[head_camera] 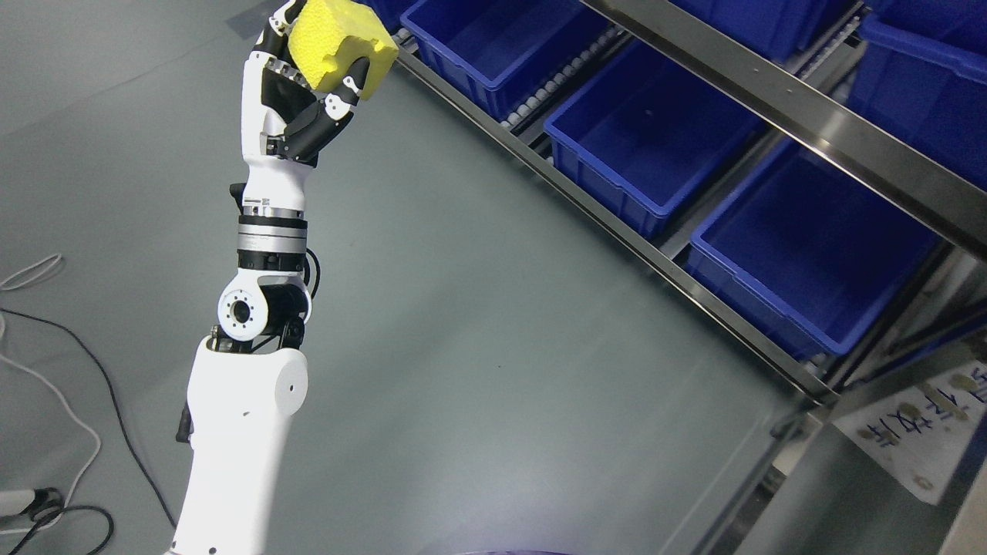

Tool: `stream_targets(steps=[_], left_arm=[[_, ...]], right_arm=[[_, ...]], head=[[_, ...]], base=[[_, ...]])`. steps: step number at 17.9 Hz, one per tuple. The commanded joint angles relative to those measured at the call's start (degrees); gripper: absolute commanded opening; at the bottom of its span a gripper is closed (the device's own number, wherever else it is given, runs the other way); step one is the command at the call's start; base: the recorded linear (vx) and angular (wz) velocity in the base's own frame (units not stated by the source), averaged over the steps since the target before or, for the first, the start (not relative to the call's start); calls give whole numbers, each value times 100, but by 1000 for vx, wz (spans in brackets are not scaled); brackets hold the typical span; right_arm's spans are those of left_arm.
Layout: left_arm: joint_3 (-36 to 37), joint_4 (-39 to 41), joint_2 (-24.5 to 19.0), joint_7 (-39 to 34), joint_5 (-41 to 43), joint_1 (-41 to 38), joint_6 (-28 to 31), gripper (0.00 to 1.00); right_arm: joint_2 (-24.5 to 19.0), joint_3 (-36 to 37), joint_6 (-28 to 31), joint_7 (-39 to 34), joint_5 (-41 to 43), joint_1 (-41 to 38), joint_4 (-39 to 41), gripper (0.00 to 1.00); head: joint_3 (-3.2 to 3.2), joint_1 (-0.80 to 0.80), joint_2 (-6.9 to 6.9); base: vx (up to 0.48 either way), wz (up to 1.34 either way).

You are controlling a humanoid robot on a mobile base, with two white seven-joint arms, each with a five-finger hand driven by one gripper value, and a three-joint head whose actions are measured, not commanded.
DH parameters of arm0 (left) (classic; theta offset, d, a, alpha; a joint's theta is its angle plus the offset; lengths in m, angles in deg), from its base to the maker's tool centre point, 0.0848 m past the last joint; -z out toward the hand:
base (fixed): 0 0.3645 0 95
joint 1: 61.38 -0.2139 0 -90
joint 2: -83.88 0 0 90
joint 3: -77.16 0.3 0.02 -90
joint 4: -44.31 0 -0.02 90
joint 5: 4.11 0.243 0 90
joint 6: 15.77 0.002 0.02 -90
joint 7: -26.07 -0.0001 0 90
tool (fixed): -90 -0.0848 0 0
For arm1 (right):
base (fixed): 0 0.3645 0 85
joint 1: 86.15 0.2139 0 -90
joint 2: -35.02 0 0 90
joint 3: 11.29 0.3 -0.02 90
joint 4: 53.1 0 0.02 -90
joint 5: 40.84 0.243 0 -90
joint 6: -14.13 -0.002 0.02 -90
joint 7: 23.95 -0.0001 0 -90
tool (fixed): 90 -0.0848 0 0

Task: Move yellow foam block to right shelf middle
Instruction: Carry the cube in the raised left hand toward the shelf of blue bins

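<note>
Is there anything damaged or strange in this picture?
The yellow foam block held by the left robot hand has a ragged, notched lower edge, as if a piece were torn away. The blue bins look orderly.

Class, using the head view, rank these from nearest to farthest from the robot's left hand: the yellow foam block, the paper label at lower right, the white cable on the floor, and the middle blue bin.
1. yellow foam block: held in the left hand, top of picture.
2. middle blue bin: right, on the shelf.
3. white cable: lower left floor; roughly as close as the bin.
4. paper label: far lower right.
</note>
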Motion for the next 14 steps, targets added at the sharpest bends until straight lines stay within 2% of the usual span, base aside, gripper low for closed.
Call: stream_targets(steps=[1, 14], left_arm=[[-276, 325, -99, 4, -6, -60, 5, 29], [-276, 377, -99, 4, 12, -42, 84, 29]], right_arm=[[100, 70, -4, -3, -18, -141, 100, 100], [100, 70, -4, -3, -18, -133, 100, 100]], head=[[0, 0, 0], [0, 0, 0]], base=[[166, 473], [206, 320]])
